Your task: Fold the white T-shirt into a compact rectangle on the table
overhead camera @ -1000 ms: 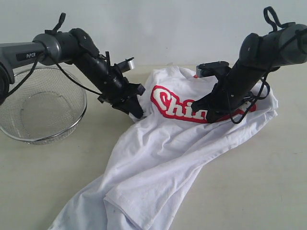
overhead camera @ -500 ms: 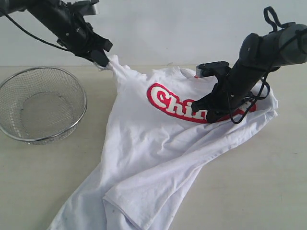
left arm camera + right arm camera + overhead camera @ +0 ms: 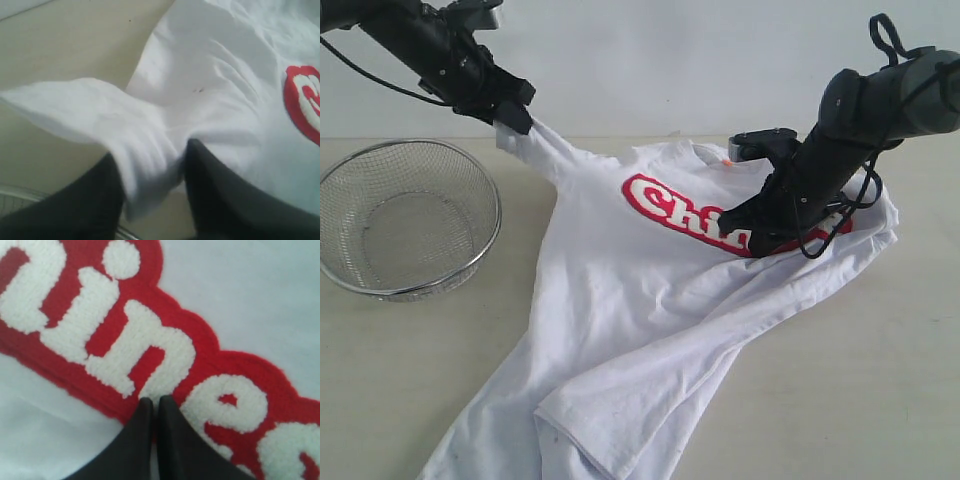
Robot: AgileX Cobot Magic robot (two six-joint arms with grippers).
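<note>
The shirt (image 3: 640,300) lies crumpled on the bench (image 3: 840,380), with its hem at the near edge. The left gripper (image 3: 515,118) is raised beyond the basket (image 3: 380,285), jaws partly apart, with a sleeve (image 3: 545,150) bunched between them and lifted. Whether they pinch it cannot be told. The right gripper (image 3: 728,230) is closed, its tips on the red lettering (image 3: 665,205).
</note>
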